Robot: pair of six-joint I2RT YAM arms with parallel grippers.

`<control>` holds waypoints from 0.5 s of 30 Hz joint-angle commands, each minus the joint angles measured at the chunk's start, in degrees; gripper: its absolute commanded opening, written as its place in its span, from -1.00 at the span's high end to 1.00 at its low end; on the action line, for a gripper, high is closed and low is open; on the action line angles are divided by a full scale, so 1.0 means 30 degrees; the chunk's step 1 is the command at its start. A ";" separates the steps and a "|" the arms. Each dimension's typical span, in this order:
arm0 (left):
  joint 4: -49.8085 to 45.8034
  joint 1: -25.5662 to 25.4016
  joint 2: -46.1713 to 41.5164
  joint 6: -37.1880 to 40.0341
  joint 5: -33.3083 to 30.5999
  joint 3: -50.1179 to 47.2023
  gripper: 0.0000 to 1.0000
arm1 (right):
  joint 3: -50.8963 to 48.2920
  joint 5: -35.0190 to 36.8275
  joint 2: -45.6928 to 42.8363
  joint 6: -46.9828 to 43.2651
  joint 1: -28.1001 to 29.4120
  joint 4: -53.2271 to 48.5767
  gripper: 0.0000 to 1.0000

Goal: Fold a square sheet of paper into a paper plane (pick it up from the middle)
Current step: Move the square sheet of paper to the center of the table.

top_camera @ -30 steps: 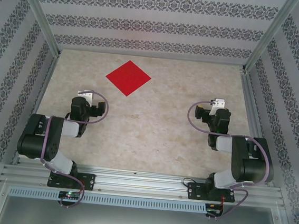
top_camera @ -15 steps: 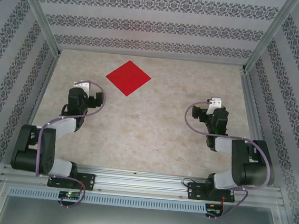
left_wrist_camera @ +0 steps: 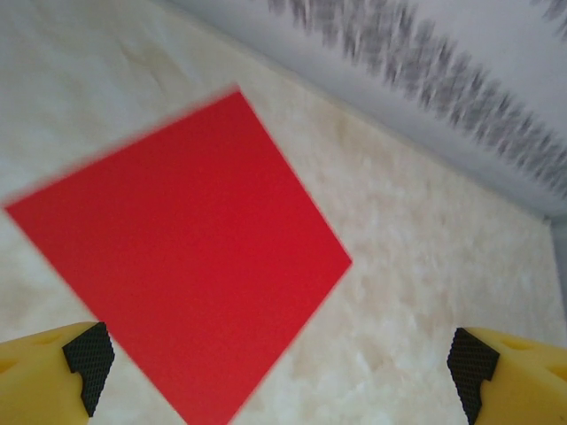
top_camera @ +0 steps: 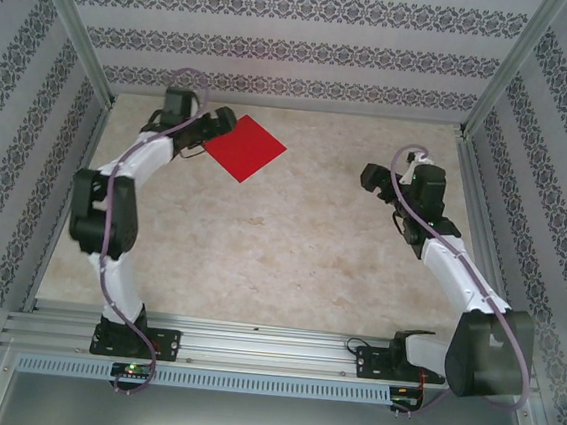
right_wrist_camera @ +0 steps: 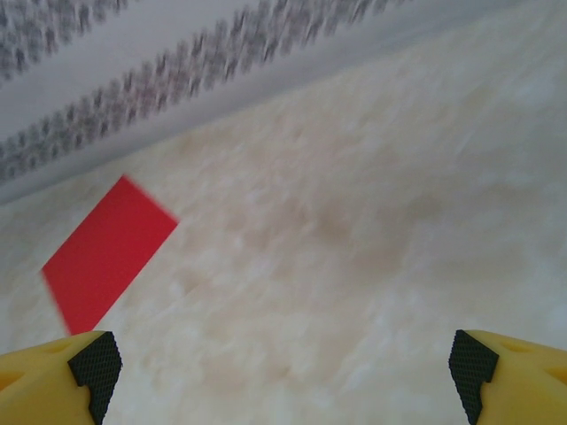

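At the far left of the worktop [top_camera: 291,243] — item one: the square sheet of paper [top_camera: 244,147]. It is bright red, flat and unfolded, and set corner-on like a diamond with one corner towards the far wall. Pale marbled surface lies all round it.

Item two: left claw [top_camera: 214,126]. The arm is stretched far and slightly rightward, with the claw poised at the sheet's left corner. Jaws wide apart, nothing gripped between them. In the left wrist view, yellow fingers with black pads [left_wrist_camera: 89,354] sit at the bottom corners. The sheet's nearest corner lies between them, closer to the finger at frame left. Whether the claw touches the paper cannot be told.

Item three: right claw [top_camera: 375,176]. It sits over the right half of the worktop, well apart from the sheet, pointing left. Jaws likewise wide, nothing gripped. In the right wrist view, pale worktop lies between the same yellow fingers, and the red sheet sits far off to the left, just before the wall.

Surroundings:
- Enclosure walls [top_camera: 299,53] papered in bands of dark floral pattern on white.
- Aluminium frame posts at the corners.
- A metal rail [top_camera: 270,352] along the near edge carrying both arm bases — left base at left, right base at right.
- Mauve cables looped along each arm.
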 commanded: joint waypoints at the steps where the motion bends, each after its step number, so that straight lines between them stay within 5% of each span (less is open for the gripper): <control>1: -0.5746 -0.1086 0.2410 -0.0516 0.0780 0.3696 -1.00 | 0.0864 -0.3482 0.1180 0.2041 0.0827 -0.2008 -0.95; 15: -0.9560 -0.1726 0.9082 -0.0694 0.1998 1.1395 -1.00 | 0.3339 -0.1523 0.4423 0.2312 0.3594 -0.3728 -0.95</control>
